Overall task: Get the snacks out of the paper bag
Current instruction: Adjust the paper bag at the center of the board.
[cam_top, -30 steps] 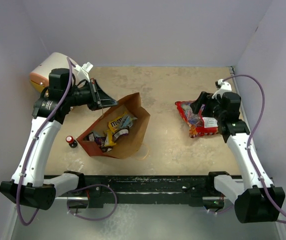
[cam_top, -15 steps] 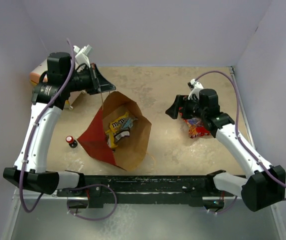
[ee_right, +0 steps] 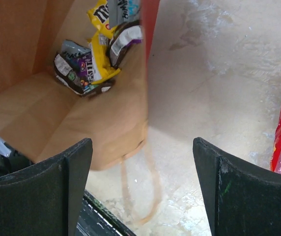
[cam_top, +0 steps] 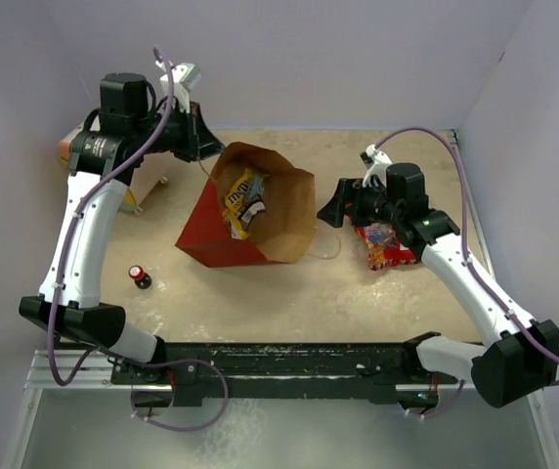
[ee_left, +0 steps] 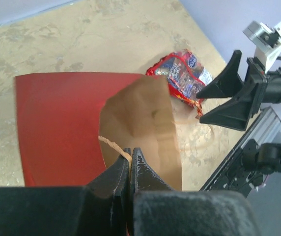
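Note:
The paper bag [cam_top: 260,220], red outside and brown inside, hangs tilted with its mouth facing up. My left gripper [cam_top: 204,147] is shut on the bag's string handle [ee_left: 112,144] at the back rim and holds it up, as the left wrist view [ee_left: 130,150] shows. Several small snack packets [cam_top: 243,200] lie inside: a yellow candy packet [ee_right: 99,14] and dark wrappers [ee_right: 74,71]. My right gripper [cam_top: 332,209] is open and empty beside the bag's right edge, its jaws [ee_right: 143,189] wide apart over the bag's other string handle [ee_right: 140,196]. The large red-and-clear bag [cam_top: 389,245] lies on the table under my right arm.
A small red-capped object [cam_top: 140,277] stands on the table left of the bag. The white drum with its orange end [cam_top: 65,149] sits at the back left, mostly behind my left arm. The side walls stand close on both sides.
My left gripper has lifted the paper bag by its handle and carried it back and to the right. My right gripper has left the red-and-clear bag and moved left to the paper bag.

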`<control>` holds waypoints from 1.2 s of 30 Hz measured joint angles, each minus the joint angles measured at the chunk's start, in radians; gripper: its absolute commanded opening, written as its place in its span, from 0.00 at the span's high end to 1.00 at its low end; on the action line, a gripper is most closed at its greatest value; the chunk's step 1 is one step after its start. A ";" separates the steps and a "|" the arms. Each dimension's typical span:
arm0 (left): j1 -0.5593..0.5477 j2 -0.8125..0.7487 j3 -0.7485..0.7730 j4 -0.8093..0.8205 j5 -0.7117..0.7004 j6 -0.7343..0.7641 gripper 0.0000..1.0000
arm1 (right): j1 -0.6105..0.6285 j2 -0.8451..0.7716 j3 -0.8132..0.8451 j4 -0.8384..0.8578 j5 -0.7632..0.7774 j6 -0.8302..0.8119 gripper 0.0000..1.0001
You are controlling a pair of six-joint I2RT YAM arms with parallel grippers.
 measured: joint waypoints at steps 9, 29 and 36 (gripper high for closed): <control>-0.053 0.000 -0.130 0.087 0.091 -0.023 1.00 | 0.023 -0.059 -0.137 -0.001 -0.033 0.056 0.24; -0.137 -0.181 -0.669 0.457 0.272 -0.463 1.00 | 0.079 0.003 -0.474 0.253 -0.085 0.293 0.57; -0.171 -0.285 -0.747 0.391 0.211 -0.508 1.00 | 0.135 0.179 -0.447 0.327 -0.137 0.296 0.78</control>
